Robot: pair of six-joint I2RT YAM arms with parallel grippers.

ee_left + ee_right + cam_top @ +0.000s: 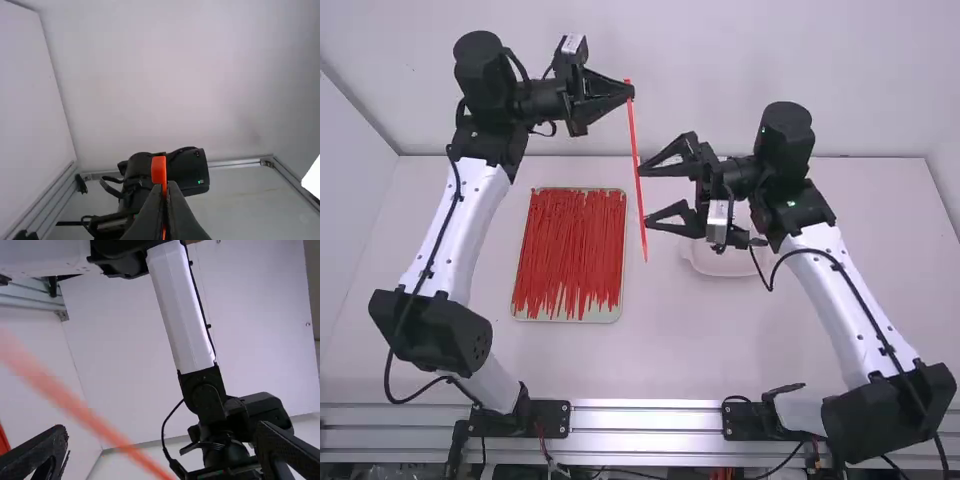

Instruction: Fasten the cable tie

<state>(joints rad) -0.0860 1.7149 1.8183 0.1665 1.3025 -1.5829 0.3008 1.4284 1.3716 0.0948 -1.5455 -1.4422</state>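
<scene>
Fingers of the left arm pinch the red cable tie near its upper end, so it hangs slightly tilted above the bench. The right fingers stand spread wide around its middle, not clamped on it. Held at one point only, the strap may swing or twist when the right side closes, and a glancing grip could knock it loose.

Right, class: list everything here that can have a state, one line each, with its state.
Tie: unfastened, straight, hanging in the air.
Left gripper: shut on the tie's upper end.
Right gripper: open, at the tie, not gripping it.
Spare ties: loose, lying flat on the tray.
</scene>
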